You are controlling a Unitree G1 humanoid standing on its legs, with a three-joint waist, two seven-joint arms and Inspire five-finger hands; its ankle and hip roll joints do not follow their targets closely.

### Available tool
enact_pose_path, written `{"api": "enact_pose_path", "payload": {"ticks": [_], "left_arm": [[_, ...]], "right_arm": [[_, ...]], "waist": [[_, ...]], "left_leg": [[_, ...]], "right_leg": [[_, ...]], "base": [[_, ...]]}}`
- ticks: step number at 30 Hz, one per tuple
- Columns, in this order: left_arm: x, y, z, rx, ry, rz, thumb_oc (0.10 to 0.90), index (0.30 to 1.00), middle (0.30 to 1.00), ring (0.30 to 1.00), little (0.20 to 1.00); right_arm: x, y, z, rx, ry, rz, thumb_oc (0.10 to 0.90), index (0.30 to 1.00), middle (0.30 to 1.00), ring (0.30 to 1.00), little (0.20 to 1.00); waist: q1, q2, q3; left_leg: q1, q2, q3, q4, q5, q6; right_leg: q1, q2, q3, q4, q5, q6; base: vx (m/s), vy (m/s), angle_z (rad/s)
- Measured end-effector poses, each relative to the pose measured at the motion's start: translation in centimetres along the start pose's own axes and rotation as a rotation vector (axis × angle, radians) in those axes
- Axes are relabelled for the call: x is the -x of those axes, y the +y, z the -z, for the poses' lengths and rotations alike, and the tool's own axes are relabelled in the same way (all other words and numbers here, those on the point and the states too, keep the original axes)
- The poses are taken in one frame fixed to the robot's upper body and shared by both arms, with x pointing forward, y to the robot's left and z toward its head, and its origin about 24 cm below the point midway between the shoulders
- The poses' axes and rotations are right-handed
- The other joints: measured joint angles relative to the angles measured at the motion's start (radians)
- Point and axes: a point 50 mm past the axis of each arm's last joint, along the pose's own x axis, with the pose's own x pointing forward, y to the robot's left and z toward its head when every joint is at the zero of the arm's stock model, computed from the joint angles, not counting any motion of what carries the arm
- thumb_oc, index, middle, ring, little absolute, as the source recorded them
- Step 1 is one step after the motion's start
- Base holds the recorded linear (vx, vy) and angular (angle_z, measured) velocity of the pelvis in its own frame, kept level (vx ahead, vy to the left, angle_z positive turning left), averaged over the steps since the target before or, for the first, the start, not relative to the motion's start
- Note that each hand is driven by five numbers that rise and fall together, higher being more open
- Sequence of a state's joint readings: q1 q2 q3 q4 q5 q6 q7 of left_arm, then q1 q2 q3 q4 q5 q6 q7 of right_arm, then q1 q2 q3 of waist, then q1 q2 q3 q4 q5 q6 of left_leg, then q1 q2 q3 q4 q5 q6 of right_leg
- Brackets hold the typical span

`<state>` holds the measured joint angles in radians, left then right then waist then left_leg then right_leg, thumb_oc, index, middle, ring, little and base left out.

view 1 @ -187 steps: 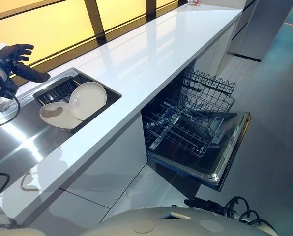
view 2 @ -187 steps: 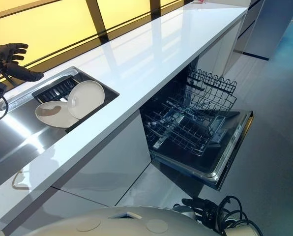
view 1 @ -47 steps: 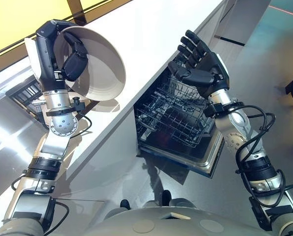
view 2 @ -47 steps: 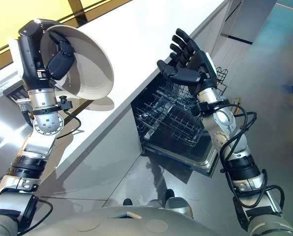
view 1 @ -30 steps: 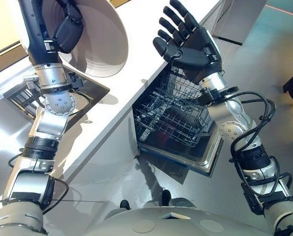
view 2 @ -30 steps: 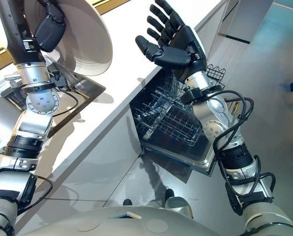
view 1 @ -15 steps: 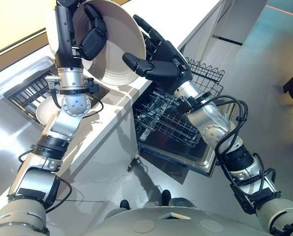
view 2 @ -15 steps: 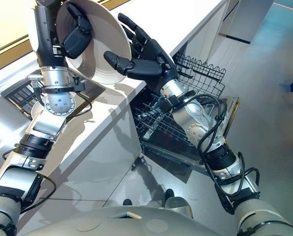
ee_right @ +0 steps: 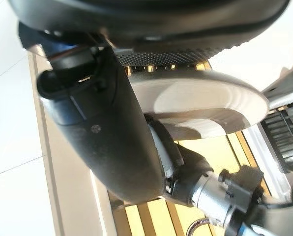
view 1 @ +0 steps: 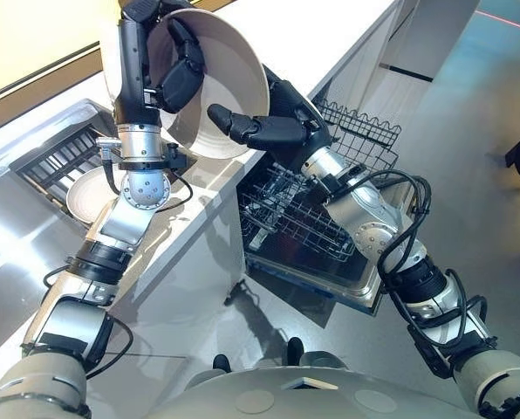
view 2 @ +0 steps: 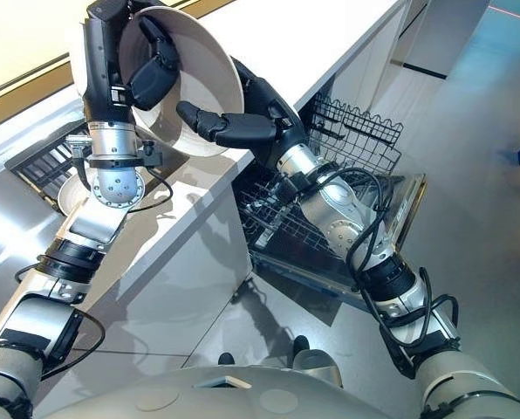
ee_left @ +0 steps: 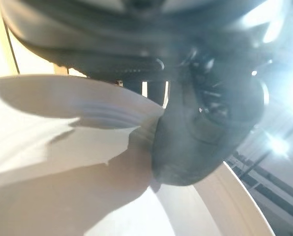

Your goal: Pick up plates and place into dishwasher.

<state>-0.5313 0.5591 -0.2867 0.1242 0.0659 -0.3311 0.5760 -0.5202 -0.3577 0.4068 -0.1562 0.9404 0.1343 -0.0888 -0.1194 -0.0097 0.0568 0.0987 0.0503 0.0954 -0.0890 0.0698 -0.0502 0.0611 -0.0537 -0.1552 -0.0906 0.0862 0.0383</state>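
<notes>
My left hand (view 1: 174,77) holds a white plate (view 1: 229,83) tilted on edge, high above the counter (view 1: 295,35). Its thumb is curled inside the plate and its fingers are behind. My right hand (view 1: 273,129) has reached the plate's lower rim: its thumb lies across the front face and its fairly straight fingers are behind. In the right wrist view the plate's rim (ee_right: 200,101) sits between the thumb (ee_right: 102,128) and the fingers with a gap. A second white plate (view 1: 84,194) lies in the sink. The dishwasher's lower rack (view 1: 299,218) is pulled out over the open door (view 1: 369,292).
A wire basket (view 1: 360,135) stands at the back of the pulled-out rack. A dark slatted drainer (view 1: 55,161) sits in the sink beside the second plate. Grey floor lies to the right of the dishwasher door.
My left hand lifted one plate out of the sink and swung it right. In the last half second my right hand closed in until its thumb and fingers straddle the rim.
</notes>
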Motion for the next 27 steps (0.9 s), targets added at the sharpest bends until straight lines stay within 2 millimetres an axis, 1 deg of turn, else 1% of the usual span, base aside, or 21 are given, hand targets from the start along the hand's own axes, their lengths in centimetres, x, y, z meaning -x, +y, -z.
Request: {"api": "enact_pose_path", "payload": {"ticks": [3, 6, 7, 10, 11, 14, 16, 18, 20, 21, 22, 25, 26, 27], "left_arm": [[0.1, -0.5, -0.5, 0.021, -0.013, 0.036, 0.100, 0.300, 0.300, 0.300, 0.200], [0.1, -1.0, -0.6, 0.052, -0.006, 0.073, 0.100, 0.300, 0.300, 0.300, 0.200], [0.1, -1.1, -0.5, 0.084, 0.014, 0.076, 0.163, 0.354, 0.354, 0.354, 0.263], [0.1, -1.2, -0.4, 0.143, 0.044, 0.096, 0.407, 0.564, 0.564, 0.564, 0.507], [0.1, -1.2, -0.4, 0.168, 0.056, 0.113, 0.800, 0.900, 0.900, 0.900, 0.900], [-0.1, -1.3, -0.7, 0.267, 0.077, 0.165, 0.800, 0.900, 0.900, 0.900, 0.900], [-0.4, -1.2, -1.7, 0.357, 0.068, 0.176, 0.800, 0.900, 0.900, 0.900, 0.900], [-0.8, -1.1, -2.4, 0.373, 0.058, 0.193, 0.800, 0.900, 0.900, 0.900, 0.900], [-1.8, -0.5, -2.7, 0.325, 0.058, 0.223, 0.800, 0.900, 0.900, 0.900, 0.900], [-2.4, 0.0, -2.7, 0.295, 0.062, 0.225, 0.800, 0.900, 0.900, 0.900, 0.900], [-2.9, 0.8, -2.6, 0.267, 0.071, 0.227, 0.800, 0.900, 0.900, 0.900, 0.900], [-4.2, 3.5, -2.1, 0.206, 0.104, 0.179, 0.800, 0.900, 0.900, 0.900, 0.900], [-4.6, 4.4, -1.8, 0.183, 0.120, 0.156, 0.800, 0.900, 0.900, 0.900, 0.900], [-4.7, 5.1, -1.6, 0.170, 0.130, 0.138, 0.800, 0.900, 0.900, 0.900, 0.900]], "right_arm": [[-0.1, -0.9, 0.3, 0.002, 0.001, 0.080, 0.100, 0.300, 0.300, 0.300, 0.200], [-0.1, -1.4, 0.2, 0.029, -0.011, 0.133, 0.100, 0.300, 0.300, 0.300, 0.200], [-0.1, -1.4, 0.1, 0.051, -0.023, 0.139, 0.100, 0.300, 0.300, 0.300, 0.200], [0.0, -1.5, 0.0, 0.088, -0.033, 0.161, 0.100, 0.300, 0.300, 0.300, 0.200], [0.0, -1.7, -0.2, 0.100, -0.036, 0.174, 0.100, 0.300, 0.300, 0.300, 0.200], [0.4, -2.7, -0.9, 0.168, -0.059, 0.236, 0.100, 0.300, 0.300, 0.300, 0.200], [0.5, -3.1, -1.3, 0.237, -0.081, 0.269, 0.100, 0.300, 0.300, 0.300, 0.200], [0.5, -3.4, -1.6, 0.350, -0.105, 0.315, 0.100, 0.300, 0.300, 0.300, 0.200], [0.6, -4.8, -2.9, 0.537, -0.149, 0.408, 0.100, 0.300, 0.300, 0.300, 0.200], [0.9, -5.7, -3.8, 0.629, -0.180, 0.472, 0.100, 0.300, 0.300, 0.300, 0.200], [1.3, -7.1, -5.0, 0.765, -0.214, 0.545, 0.100, 0.300, 0.300, 0.300, 0.200], [3.3, -11.4, -9.7, 1.074, -0.268, 0.780, 0.100, 0.300, 0.300, 0.300, 0.200], [4.2, -12.7, -11.4, 1.149, -0.274, 0.857, 0.100, 0.300, 0.300, 0.300, 0.200], [5.0, -13.5, -12.6, 1.188, -0.285, 0.915, 0.100, 0.300, 0.300, 0.300, 0.200]], "waist": [[0.003, 0.000, 0.000], [0.003, 0.000, 0.000], [0.003, 0.000, 0.000], [0.000, 0.000, 0.000], [0.000, 0.000, 0.000], [0.007, 0.000, 0.000], [0.007, 0.000, 0.000], [0.007, 0.000, 0.000], [0.008, 0.000, 0.000], [0.008, 0.000, 0.000], [0.008, 0.000, 0.000], [0.010, 0.001, 0.001], [0.011, 0.001, 0.001], [0.013, 0.001, 0.001]], "left_leg": [[-0.001, 0.000, -0.003, 0.000, 0.002, 0.000], [-0.002, 0.000, -0.005, 0.000, 0.003, 0.000], [-0.002, 0.000, -0.006, 0.000, 0.004, 0.000], [-0.004, 0.001, -0.008, 0.000, 0.005, -0.001], [-0.004, 0.001, -0.008, 0.000, 0.005, -0.001], [-0.005, 0.000, -0.011, 0.000, 0.005, 0.000], [-0.006, 0.000, -0.013, 0.000, 0.005, 0.000], [-0.006, 0.000, -0.013, 0.000, 0.005, 0.000], [-0.005, 0.000, -0.015, -0.001, 0.005, 0.000], [-0.006, 0.000, -0.015, -0.001, 0.005, 0.000], [-0.005, 0.001, -0.016, -0.004, 0.005, 0.000], [-0.006, 0.001, -0.017, -0.003, 0.006, 0.001], [-0.006, 0.001, -0.018, -0.003, 0.006, 0.001], [-0.006, 0.001, -0.019, -0.003, 0.006, 0.001]], "right_leg": [[0.000, 0.000, 0.000, 0.000, 0.000, 0.000], [0.000, 0.000, -0.002, 0.000, 0.000, 0.000], [0.000, 0.000, -0.003, 0.000, 0.000, 0.000], [0.000, 0.001, -0.006, 0.000, 0.000, 0.000], [0.000, 0.000, -0.006, 0.000, 0.000, 0.000], [0.000, 0.000, -0.009, 0.000, 0.000, 0.000], [0.001, -0.001, -0.015, 0.000, 0.000, 0.000], [0.001, 0.000, -0.016, 0.000, 0.000, 0.000], [0.003, -0.001, -0.018, 0.000, -0.001, 0.002], [0.004, -0.002, -0.018, 0.000, -0.003, 0.005], [0.006, -0.002, -0.018, 0.000, -0.004, 0.005], [0.006, -0.004, -0.019, 0.000, -0.004, 0.006], [0.006, -0.003, -0.020, 0.000, -0.005, 0.007], [0.006, -0.003, -0.020, 0.000, -0.007, 0.009]], "base": [[0.00, 0.001, 0.02], [0.00, 0.000, 0.00], [0.00, 0.000, 0.00], [0.00, 0.000, 0.00], [0.00, 0.000, 0.00], [0.01, -0.005, 0.01], [0.03, -0.023, 0.03], [0.04, -0.033, 0.02], [0.05, -0.032, 0.03], [0.04, -0.034, 0.04], [0.06, -0.051, 0.05], [0.05, -0.070, 0.03], [0.05, -0.066, 0.02], [0.05, -0.067, 0.02]]}}
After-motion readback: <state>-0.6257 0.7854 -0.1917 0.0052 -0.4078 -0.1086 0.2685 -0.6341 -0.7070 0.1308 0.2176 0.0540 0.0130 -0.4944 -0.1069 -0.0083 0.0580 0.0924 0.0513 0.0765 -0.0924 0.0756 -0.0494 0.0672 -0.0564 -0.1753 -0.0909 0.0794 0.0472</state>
